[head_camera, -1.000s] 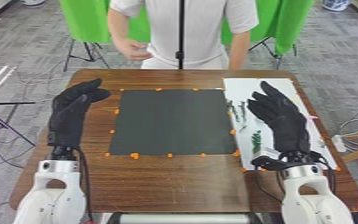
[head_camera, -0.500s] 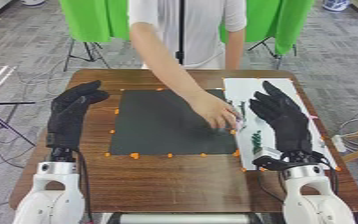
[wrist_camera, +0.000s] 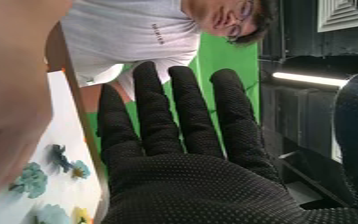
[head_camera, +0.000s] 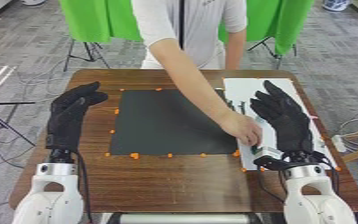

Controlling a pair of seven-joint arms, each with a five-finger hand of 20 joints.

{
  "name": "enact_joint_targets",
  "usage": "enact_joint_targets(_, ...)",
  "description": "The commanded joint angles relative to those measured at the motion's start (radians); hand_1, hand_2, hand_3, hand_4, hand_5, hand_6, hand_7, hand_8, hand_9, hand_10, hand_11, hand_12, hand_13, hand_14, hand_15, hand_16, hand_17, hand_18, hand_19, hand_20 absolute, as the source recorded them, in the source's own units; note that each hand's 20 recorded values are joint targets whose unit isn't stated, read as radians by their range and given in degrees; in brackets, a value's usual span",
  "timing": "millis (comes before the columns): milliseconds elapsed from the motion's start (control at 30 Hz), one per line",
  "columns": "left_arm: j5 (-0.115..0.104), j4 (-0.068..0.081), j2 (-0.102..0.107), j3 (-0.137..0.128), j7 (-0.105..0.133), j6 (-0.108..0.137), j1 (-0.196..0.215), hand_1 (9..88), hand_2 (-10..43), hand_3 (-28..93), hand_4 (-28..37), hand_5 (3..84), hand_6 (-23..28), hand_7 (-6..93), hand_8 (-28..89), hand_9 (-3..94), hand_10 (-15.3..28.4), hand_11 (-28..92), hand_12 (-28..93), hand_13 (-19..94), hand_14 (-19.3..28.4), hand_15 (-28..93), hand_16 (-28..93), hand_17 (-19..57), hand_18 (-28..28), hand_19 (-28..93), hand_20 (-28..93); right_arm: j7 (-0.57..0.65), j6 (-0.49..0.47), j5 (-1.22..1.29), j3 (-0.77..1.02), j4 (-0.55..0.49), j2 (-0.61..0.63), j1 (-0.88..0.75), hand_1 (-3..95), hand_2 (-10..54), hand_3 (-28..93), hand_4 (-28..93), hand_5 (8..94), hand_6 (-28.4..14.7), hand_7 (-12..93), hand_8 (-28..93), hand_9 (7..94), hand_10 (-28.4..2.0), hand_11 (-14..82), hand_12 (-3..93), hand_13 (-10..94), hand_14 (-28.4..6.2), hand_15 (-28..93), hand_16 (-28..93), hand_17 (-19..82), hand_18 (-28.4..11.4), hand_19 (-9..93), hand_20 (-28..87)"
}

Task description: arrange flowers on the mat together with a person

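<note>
The dark mat [head_camera: 167, 122] lies in the middle of the table in the head view. A white sheet [head_camera: 246, 87] at the right holds flowers. A person's hand [head_camera: 242, 127] is over the sheet, fingers down, covering the dark green stems seen there. Over the right part of the sheet is my right hand [head_camera: 282, 117], fingers straight, beside the person's hand. My left hand [head_camera: 67, 117] stands left of the mat, fingers relaxed. In the right wrist view my right hand [wrist_camera: 189, 175] is open, with a teal flower [wrist_camera: 31, 181], another teal flower [wrist_camera: 80, 170] and a yellow one [wrist_camera: 81, 216] on the sheet.
Small orange pieces [head_camera: 135, 156] line the mat's edges on the brown table [head_camera: 175, 185]. The person's arm [head_camera: 189, 82] crosses the mat's far right part from the table's far side. Cables [head_camera: 85, 175] run beside my forearms.
The person's arm has come in over the mat, and the hand has moved on from the mat's right edge to the sheet, closer to my right hand. Both my arms have stayed nearly still.
</note>
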Motion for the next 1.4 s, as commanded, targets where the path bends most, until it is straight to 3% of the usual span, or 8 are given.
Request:
enact_joint_targets(33, -0.002, 0.015, -0.005, -0.004, -0.007, -0.008, 0.002, 31.9, -8.0, 65, -15.1, 52.8, 4.2, 21.7, -7, 52.3, 12.9, 28, 18, 41, 17.9, 32, 4, 4.1, 15.9, 11, 20, -0.011, 0.005, -0.003, 0.002, -0.014, -0.005, -0.012, 10.5, 2.1, 75, -15, 37.3, -1.2, 11, -7, 42.4, -14.5, 4.8, 14.2, 36, -15.0, 11, 19, 19, -16.5, 6, 23)
enact_joint_targets(300, -0.005, 0.006, -0.005, -0.029, -0.016, 0.008, 0.024, 32.0, -7.9, 65, -15.0, 52.7, 4.1, 21.7, -7, 52.2, 12.9, 28, 19, 41, 17.9, 32, 4, 4.2, 15.8, 11, 20, -0.008, 0.001, -0.006, 0.008, -0.015, -0.012, -0.015, 10.5, 2.0, 75, -15, 37.3, -1.3, 11, -7, 42.5, -14.5, 4.9, 14.2, 36, -15.1, 11, 19, 19, -16.5, 6, 23)
enact_joint_targets(433, 0.015, -0.011, -0.008, -0.031, -0.065, 0.032, 0.025, 32.1, -7.5, 65, -15.4, 52.8, 4.3, 21.5, -7, 52.2, 13.0, 28, 19, 41, 17.9, 32, 4, 4.2, 15.7, 11, 20, -0.009, 0.0, -0.004, 0.006, -0.015, -0.006, -0.014, 10.5, 2.0, 75, -15, 37.4, -1.3, 11, -7, 42.5, -14.6, 4.8, 14.2, 36, -15.0, 11, 19, 19, -16.5, 6, 23)
enact_joint_targets(467, 0.024, -0.008, -0.009, -0.031, -0.059, 0.041, 0.024, 32.4, -6.7, 64, -15.8, 52.8, 4.3, 21.5, -7, 52.2, 13.0, 28, 18, 41, 18.0, 32, 4, 4.2, 15.7, 11, 20, -0.007, -0.002, -0.005, 0.004, -0.012, -0.004, -0.01, 10.5, 2.0, 75, -15, 37.5, -1.3, 11, -7, 42.5, -14.5, 4.8, 14.2, 36, -15.0, 11, 19, 19, -16.5, 6, 23)
enact_joint_targets(567, 0.003, -0.004, -0.01, -0.038, -0.055, 0.028, 0.029, 32.4, -6.2, 64, -15.9, 52.8, 4.5, 21.2, -7, 52.2, 13.0, 29, 18, 41, 18.0, 32, 4, 4.1, 15.7, 11, 20, -0.006, -0.006, -0.006, 0.003, -0.012, -0.005, -0.009, 10.6, 2.0, 75, -15, 37.5, -1.3, 11, -7, 42.5, -14.5, 4.8, 14.2, 36, -15.1, 11, 19, 19, -16.4, 6, 23)
enact_joint_targets(767, 0.013, 0.018, -0.012, -0.062, -0.078, -0.013, 0.037, 32.2, -6.5, 64, -15.5, 52.5, 4.5, 21.1, -7, 51.8, 13.3, 29, 18, 41, 17.9, 32, 3, 3.9, 15.9, 11, 20, -0.005, 0.003, -0.008, 0.005, -0.013, -0.003, -0.008, 10.6, 2.0, 75, -15, 37.5, -1.2, 11, -7, 42.5, -14.5, 4.8, 14.2, 36, -15.1, 11, 19, 19, -16.4, 6, 23)
enact_joint_targets(867, 0.013, 0.017, -0.02, -0.08, -0.087, -0.02, 0.062, 32.1, -6.8, 65, -15.3, 52.2, 4.6, 20.8, -7, 51.4, 13.2, 28, 18, 40, 18.0, 32, 3, 3.7, 16.0, 12, 20, -0.007, -0.003, -0.008, 0.007, -0.015, -0.003, -0.01, 10.8, 1.7, 75, -15, 37.7, -1.3, 11, -7, 42.6, -14.5, 4.9, 14.3, 36, -15.1, 11, 19, 19, -16.4, 6, 23)
enact_joint_targets(1400, 0.003, 0.012, -0.014, -0.111, -0.099, -0.017, 0.122, 31.8, -7.4, 65, -15.2, 51.7, 4.5, 20.2, -6, 50.9, 13.2, 27, 18, 40, 18.0, 31, 4, 3.4, 16.3, 12, 20, -0.036, 0.063, -0.082, 0.071, -0.056, 0.011, -0.023, 13.6, -6.6, 75, -15, 37.4, -1.4, 11, -7, 43.1, -14.8, 5.3, 16.6, 37, -15.0, 12, 21, 18, -16.5, 8, 24)
